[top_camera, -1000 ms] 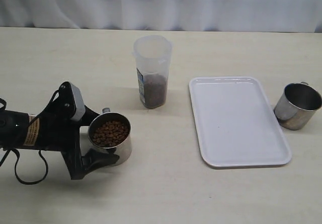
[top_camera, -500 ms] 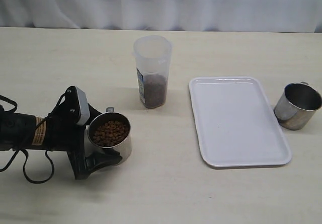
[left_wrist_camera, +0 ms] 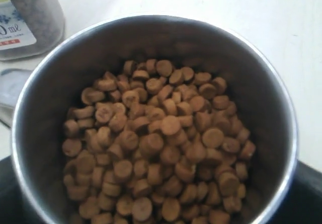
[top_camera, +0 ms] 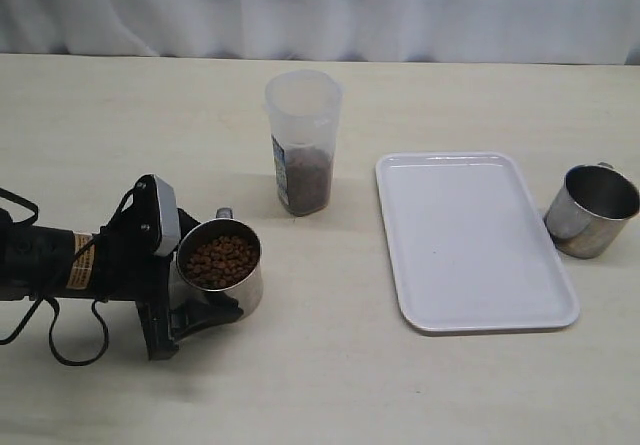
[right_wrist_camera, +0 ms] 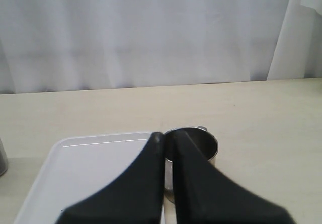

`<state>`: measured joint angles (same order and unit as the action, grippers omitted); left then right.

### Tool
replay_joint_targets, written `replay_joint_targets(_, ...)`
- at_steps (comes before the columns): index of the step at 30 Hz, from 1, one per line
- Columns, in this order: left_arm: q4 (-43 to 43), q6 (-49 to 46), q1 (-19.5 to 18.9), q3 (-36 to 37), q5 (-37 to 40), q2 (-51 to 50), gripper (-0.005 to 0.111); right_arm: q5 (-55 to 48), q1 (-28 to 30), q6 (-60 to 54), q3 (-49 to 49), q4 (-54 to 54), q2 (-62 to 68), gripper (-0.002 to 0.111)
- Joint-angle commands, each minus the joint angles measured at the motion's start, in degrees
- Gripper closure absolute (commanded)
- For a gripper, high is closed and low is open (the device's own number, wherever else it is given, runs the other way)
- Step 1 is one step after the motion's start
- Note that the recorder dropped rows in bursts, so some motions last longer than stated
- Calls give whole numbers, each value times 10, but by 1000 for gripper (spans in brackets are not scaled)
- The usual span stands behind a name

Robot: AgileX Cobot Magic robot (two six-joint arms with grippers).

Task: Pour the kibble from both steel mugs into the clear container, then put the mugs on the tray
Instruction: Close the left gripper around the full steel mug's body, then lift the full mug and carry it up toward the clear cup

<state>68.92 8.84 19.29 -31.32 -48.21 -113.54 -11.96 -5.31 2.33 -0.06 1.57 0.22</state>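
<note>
**Operator:** Which step is in hand?

**Guide:** By this reading, the second pour. Your left gripper (top_camera: 205, 270) pinches the full steel mug (top_camera: 222, 265) between its jaws. The mug sits left of the clear container (top_camera: 303, 140) and nearer the camera. You cannot tell whether it is off the table. Kibble (left_wrist_camera: 161, 143) fills the mug, and more lies in the bottom of the container.

**Operator:** What does the next move call for?

**Guide:** Raise the mug level above the container's rim, then tip it slowly. The opening is narrow, so pellets may spill.

**Operator:** And the count?

**Guide:** You have two mugs, one container and one white tray (top_camera: 470, 240) right of the container. The empty steel mug (top_camera: 590, 210) stands just right of the tray. Your right gripper (right_wrist_camera: 168, 143), jaws pressed together on nothing, points at it.
</note>
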Motion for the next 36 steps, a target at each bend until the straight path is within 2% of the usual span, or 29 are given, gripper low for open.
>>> replay_joint_targets(1,-29,-54,-3,-4,6,2,107,5,-1,0,1,6,-2,104)
replay_joint_targets(4,-35,-55,-25,-11,9,2,107,5,-1,0,1,6,-2,104)
replay_joint_targets(7,17,-4,-63,-11,-27,2,107,5,-1,0,1,6,-2,104)
replay_joint_targets(11,45,41,-93,-11,-64,0,105,5,-1,0,1,6,-2,104)
replay_joint_targets(14,45,58,-93,-18,-70,-26,90,5,-1,0,1,6,-2,104)
replay_joint_targets(17,58,66,-93,-32,-88,-56,64,5,-1,0,1,6,-2,104)
replay_joint_targets(19,59,66,-93,-35,-95,-57,55,5,-1,0,1,6,-2,104)
replay_joint_targets(27,59,67,-93,-37,-114,-59,40,5,-1,0,1,6,-2,104)
replay_joint_targets(31,52,79,-93,-37,-121,-60,28,5,-1,0,1,6,-2,104)
replay_joint_targets(36,52,79,-93,-37,-121,-60,27,5,-1,0,1,6,-2,104)
